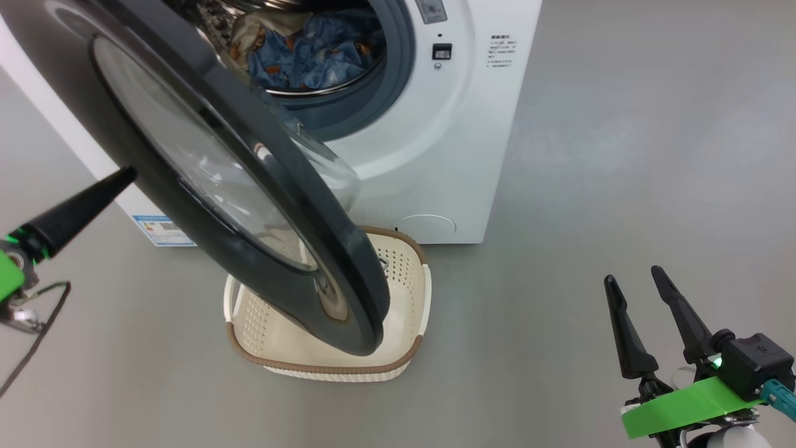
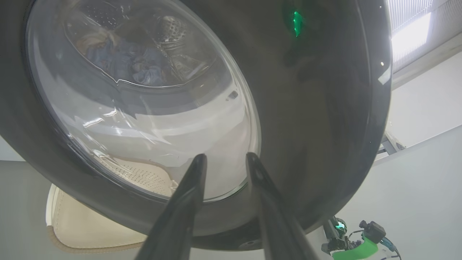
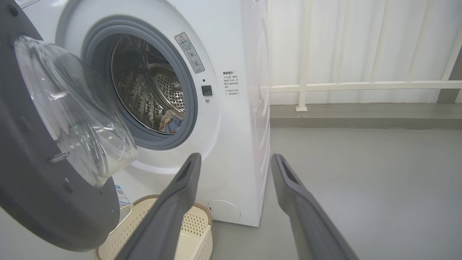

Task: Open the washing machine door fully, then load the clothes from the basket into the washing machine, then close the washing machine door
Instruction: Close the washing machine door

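Three views, itemised from where I stand.

Head view.
- The large round glossy black washing machine door [image 1: 155,171], with its bulging clear glass window, stands half-swung above the small cream brown-rimmed perforated plastic basket [image 1: 398,367], which looks empty.
- The big white front-loading washing machine [image 1: 435,155] holds the light blue, orange-printed clothes [image 1: 311,53] in its steel drum. Loading appears done, so I judge closing to be the step in hand.
- The left end effector [image 1: 127,176] has its dark tip at the door's outer face, seemingly touching. It is placed to push rather than grip.
- The right end effector [image 1: 631,277] hangs low with its fingers spread and empty, well apart from the door.

Left wrist view.
- The left end effector [image 2: 225,157] has its fingers slightly parted and holds nothing, with the tips at the window's lower edge.
- The clothes [image 2: 122,61] show through the glass.

Right wrist view.
- The right end effector [image 3: 234,157] is open and points at the machine front.
- The door's inner face is at the left, the drum mouth is uncovered, and the clothes [image 3: 171,122] lie low inside.
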